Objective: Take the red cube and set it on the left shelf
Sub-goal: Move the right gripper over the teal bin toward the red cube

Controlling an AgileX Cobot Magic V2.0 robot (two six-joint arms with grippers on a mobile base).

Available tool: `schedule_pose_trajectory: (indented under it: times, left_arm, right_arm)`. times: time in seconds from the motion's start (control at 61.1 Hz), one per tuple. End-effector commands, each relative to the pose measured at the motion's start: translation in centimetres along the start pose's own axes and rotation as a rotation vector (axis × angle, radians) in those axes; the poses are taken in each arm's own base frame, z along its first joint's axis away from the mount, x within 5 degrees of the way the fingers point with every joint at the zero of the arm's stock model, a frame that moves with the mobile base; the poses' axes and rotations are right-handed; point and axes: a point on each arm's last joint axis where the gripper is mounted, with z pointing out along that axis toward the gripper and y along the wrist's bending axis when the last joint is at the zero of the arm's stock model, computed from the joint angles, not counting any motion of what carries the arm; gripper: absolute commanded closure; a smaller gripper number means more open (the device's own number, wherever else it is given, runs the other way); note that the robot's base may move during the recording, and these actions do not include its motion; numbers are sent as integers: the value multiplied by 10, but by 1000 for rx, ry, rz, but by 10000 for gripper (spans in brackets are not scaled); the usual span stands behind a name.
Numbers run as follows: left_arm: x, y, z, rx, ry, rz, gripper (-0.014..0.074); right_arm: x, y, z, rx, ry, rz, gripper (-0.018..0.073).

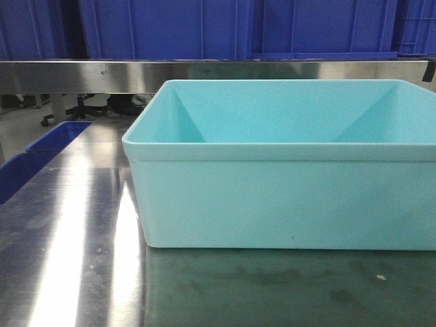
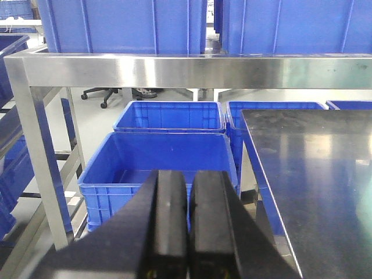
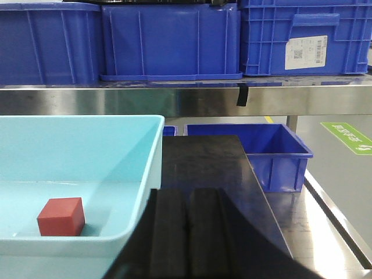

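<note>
Holding: nothing; my left gripper (image 2: 189, 180) and right gripper (image 3: 187, 195) both have jaws pressed together.
Red cube (image 3: 61, 216): on the floor of the teal tub (image 3: 152, 168).
Left shelf (image 2: 174, 71): carries blue crates (image 2: 122, 26).

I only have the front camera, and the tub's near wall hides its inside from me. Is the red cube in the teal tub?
Observer: Yes. The right wrist view shows the red cube on the floor of the teal tub, close to the wall nearest that camera.
Operator: Is either arm holding anything?
Observer: Not the right one. The right gripper has its jaws shut with nothing between them, and the cube lies to their left in that view.
Operator: And the left?
Observer: The left gripper is shut and empty too. It faces open blue crates beside the table.
</note>
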Motion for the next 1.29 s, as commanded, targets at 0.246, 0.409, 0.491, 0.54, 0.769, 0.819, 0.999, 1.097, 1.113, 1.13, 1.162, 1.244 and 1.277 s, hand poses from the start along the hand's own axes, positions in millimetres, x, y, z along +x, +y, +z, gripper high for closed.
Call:
schedule_pose_trajectory:
  times: [0.246, 0.409, 0.491, 0.54, 0.769, 0.819, 0.999, 1.097, 1.113, 1.13, 1.162, 1.244, 1.277]
  left_arm:
    - [-1, 0, 0, 8, -79, -8, 495]
    - [-1, 0, 0, 8, -79, -8, 495]
    - [-1, 0, 0, 8, -79, -8, 495]
    - [-1, 0, 0, 8, -79, -8, 495]
    - [-1, 0, 0, 8, -79, -8, 495]
    - [-1, 0, 0, 8, -79, -8, 495]
    - [-1, 0, 0, 8, -79, -8, 495]
    - [-1, 0, 0, 8, -79, -8, 495]
    - [-1, 0, 0, 8, -79, -8, 495]
    - [-1, 0, 0, 8, -79, -8, 495]
    - [-1, 0, 0, 8, -79, -8, 495]
    - [-1, 0, 0, 8, -79, -8, 495]
    - [-1, 0, 0, 8, -79, -8, 495]
  right_arm:
    - [-14, 1, -3, -8, -121, -19, 511]
    - [-14, 1, -3, -8, -121, -19, 511]
    - [-14, 1, -3, -8, -121, -19, 511]
    - [-14, 1, -3, -8, -123, -19, 511]
    - [-17, 1, -3, -11, -148, -18, 511]
    - [-17, 1, -3, -12, -157, -18, 511]
    - [-24, 2, -4, -16, -204, -18, 511]
    - [-36, 3, -6, -13, -201, -18, 511]
    - [-41, 3, -7, -13, -207, -18, 511]
    - [-44, 3, -8, -12, -209, -18, 511]
    - [-51, 3, -9, -11, -211, -18, 511]
    - [-74, 4, -13, -7, -211, -18, 511]
    - [-81, 5, -14, -5, -200, -18, 511]
